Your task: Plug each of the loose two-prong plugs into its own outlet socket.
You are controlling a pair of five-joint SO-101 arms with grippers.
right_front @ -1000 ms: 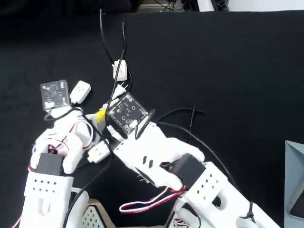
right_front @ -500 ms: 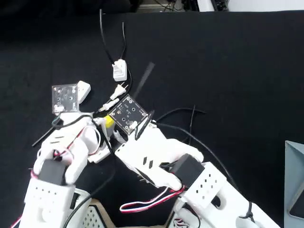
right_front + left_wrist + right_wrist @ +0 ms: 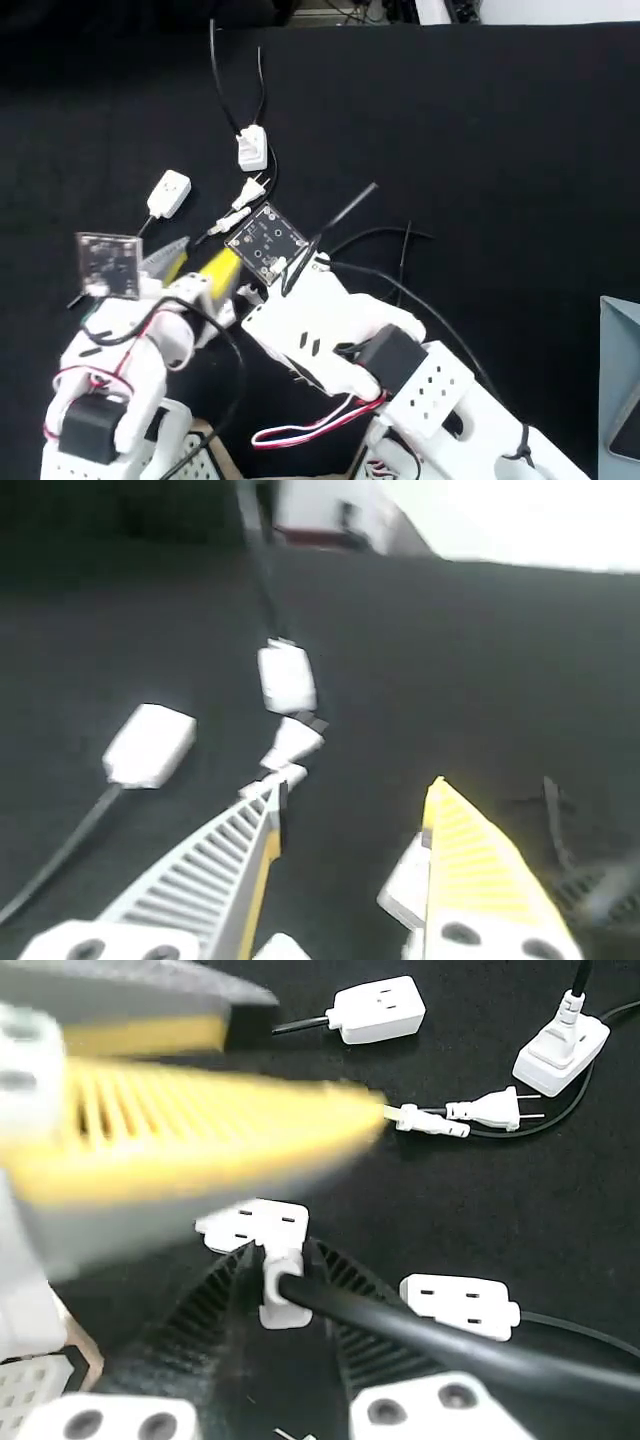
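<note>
One plug (image 3: 250, 1225) sits pinched in right end effector (image 3: 278, 1260); left end effector (image 3: 355, 785) spread. Loose plug (image 3: 490, 1108) lies ahead of right, crosswise.

In the high view, a grey box (image 3: 620, 380) is cut off at the right edge, and the arms (image 3: 450, 410) at the bottom. The plug (image 3: 255, 1228) held by the right gripper (image 3: 278, 1252) is partly hidden by its fingers (image 3: 215, 1300). The left gripper (image 3: 353, 785) is blurred.

The right gripper (image 3: 278, 1260) is clamping a white plastic plug on a thick black cable (image 3: 420, 1335), with a yellow ribbed finger (image 3: 200, 1130) hovering just beyond.
</note>
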